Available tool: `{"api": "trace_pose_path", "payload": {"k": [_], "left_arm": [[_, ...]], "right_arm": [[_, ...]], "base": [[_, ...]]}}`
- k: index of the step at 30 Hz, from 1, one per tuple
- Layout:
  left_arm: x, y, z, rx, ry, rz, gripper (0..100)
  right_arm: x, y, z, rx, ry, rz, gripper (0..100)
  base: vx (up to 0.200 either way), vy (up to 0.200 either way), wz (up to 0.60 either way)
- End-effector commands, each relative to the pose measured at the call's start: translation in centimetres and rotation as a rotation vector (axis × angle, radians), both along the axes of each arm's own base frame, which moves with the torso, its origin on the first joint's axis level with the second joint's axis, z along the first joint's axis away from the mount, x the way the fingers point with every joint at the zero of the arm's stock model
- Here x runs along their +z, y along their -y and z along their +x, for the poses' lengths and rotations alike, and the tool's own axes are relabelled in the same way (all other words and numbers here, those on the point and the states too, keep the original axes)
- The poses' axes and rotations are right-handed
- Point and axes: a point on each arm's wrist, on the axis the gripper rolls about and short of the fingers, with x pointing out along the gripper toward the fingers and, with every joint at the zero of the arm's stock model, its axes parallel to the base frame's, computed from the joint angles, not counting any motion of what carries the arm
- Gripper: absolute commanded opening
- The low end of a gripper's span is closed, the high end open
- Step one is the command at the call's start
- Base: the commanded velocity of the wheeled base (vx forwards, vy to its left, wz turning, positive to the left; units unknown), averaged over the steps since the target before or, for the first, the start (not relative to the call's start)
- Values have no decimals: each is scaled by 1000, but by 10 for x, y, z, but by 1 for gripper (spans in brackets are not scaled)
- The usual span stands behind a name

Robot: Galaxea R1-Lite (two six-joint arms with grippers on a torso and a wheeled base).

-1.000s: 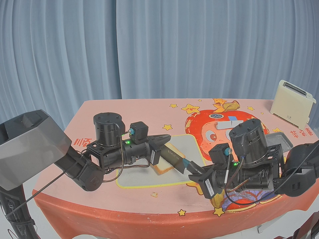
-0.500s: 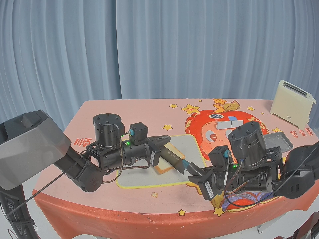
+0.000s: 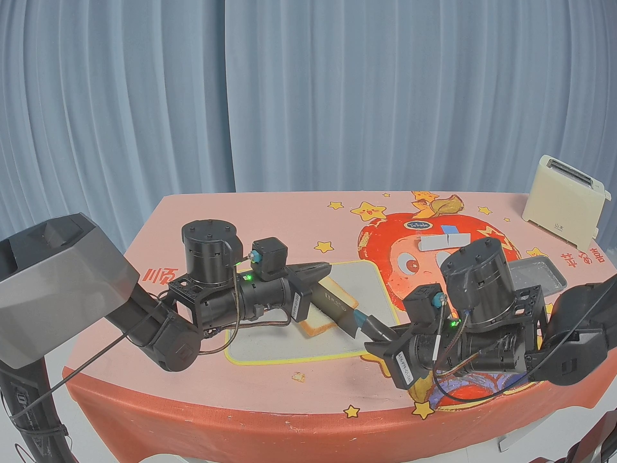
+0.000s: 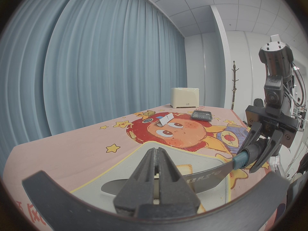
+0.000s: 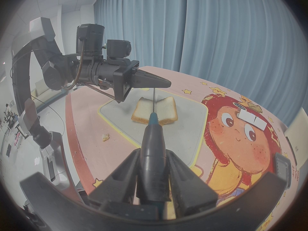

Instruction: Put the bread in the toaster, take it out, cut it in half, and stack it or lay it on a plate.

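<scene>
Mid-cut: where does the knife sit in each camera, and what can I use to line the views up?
Head view: knife lies diagonally across the bread on the mat.
Left wrist view: blade crosses just beyond the left gripper, with its handle in the right gripper.
Right wrist view: handle centred, blade edge-on over the bread's middle.
Shared landmark: the bread.
</scene>
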Motion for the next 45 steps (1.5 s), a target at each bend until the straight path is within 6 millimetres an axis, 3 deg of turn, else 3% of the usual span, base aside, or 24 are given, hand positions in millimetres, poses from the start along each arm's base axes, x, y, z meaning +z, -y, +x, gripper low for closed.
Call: {"api": "trace_pose_path", "payload": {"k": [1, 12, 24, 32, 45], "left_arm": [[-2, 0, 0, 0, -4, 2, 0], [-7, 0, 0, 0, -16, 11, 0], [-19, 0, 1, 3, -46, 29, 0], [-14, 1, 1, 2, -32, 19, 0], [-5, -1, 3, 8, -14, 2, 0]], "right_arm": [[-1, 0, 0, 1, -4, -4, 0], [10, -2, 4, -6, 26, 26, 0], [3, -1, 4, -7, 6, 7, 0], [-2, 2, 2, -9, -3, -1, 0], [11, -2, 7, -15, 32, 33, 0]], "base": [[0, 0, 0], [0, 0, 0], [0, 0, 0], [0, 0, 0], [0, 0, 0]]}}
